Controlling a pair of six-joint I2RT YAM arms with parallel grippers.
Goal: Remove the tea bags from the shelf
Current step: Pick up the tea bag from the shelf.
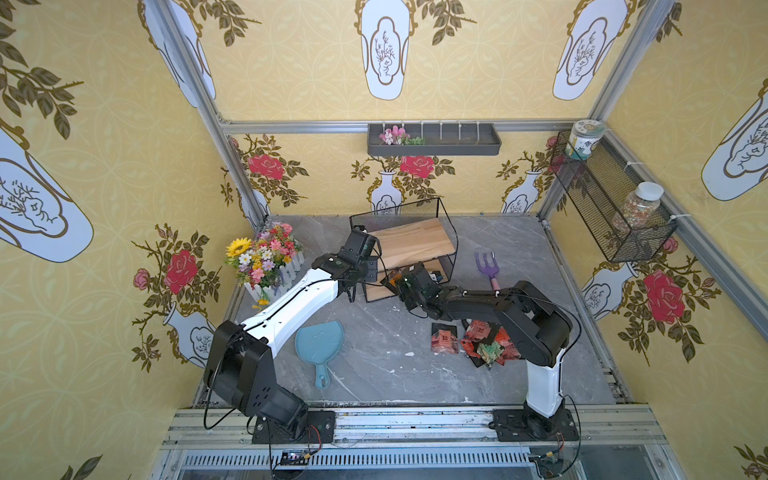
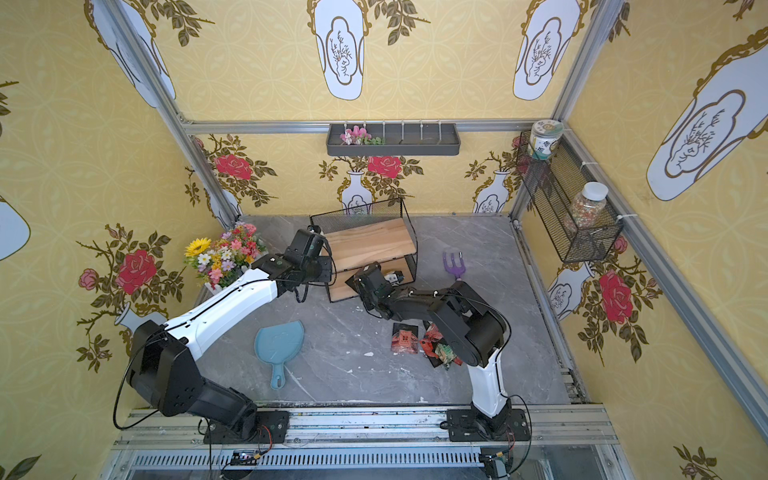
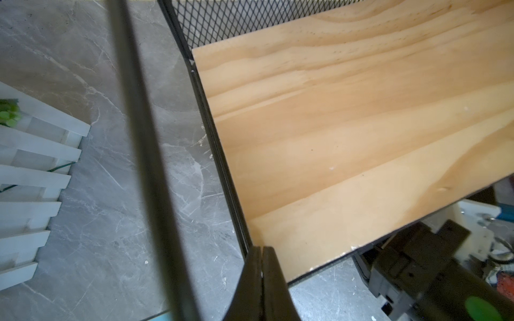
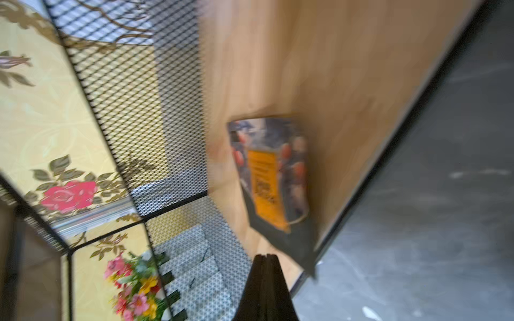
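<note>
- tea bag [image 4: 274, 178]: dark foil, orange label, on shelf [image 1: 415, 243] lower board, front edge
- other bags [image 1: 486, 340]: red, green, black, heaped on table [image 1: 374, 353]
- left tool [image 3: 262, 250] closed at shelf corner; right tool [image 4: 265, 257] closed beside tea bag

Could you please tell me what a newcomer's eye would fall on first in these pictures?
The loud yellow wallpaper with roses and vases on every wall strikes first. Next, the left arm and right arm meet at the shelf at the back middle of the table, with a heap of tea bags lying by the right arm's elbow. A bright bouquet stands in the back left corner.
</note>
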